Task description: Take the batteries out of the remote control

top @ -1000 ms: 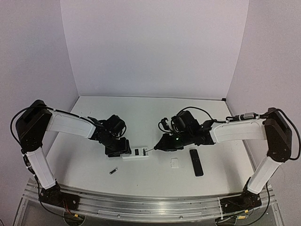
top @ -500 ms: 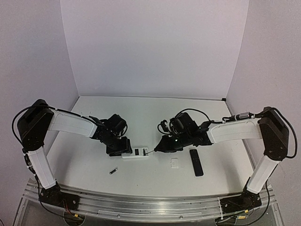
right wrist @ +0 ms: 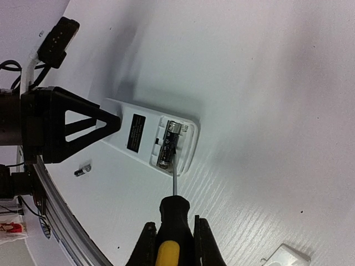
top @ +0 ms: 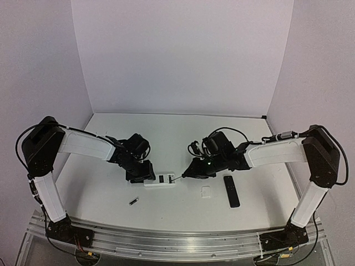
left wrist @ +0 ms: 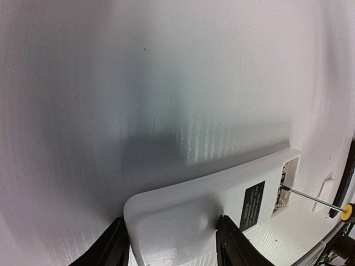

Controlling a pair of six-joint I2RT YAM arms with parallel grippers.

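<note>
A white remote point(top: 160, 180) lies face down at mid-table with its battery bay open. It also shows in the left wrist view point(left wrist: 222, 205) and the right wrist view point(right wrist: 150, 138). My left gripper point(left wrist: 172, 246) is shut on the remote's left end. My right gripper point(right wrist: 173, 244) is shut on a yellow-and-black screwdriver point(right wrist: 172, 221). Its thin shaft tip touches a dark battery point(right wrist: 168, 144) still in the bay. A second battery point(top: 133, 201) lies loose on the table, also in the right wrist view point(right wrist: 83, 170).
A black remote point(top: 231, 190) lies right of the white one. A small white cover point(top: 206, 192) lies beside it, its corner in the right wrist view point(right wrist: 288, 256). The metal rail point(top: 177, 244) runs along the near edge.
My right arm has shifted slightly left, keeping the screwdriver tip at the battery bay. My left gripper and the remote have stayed put.
</note>
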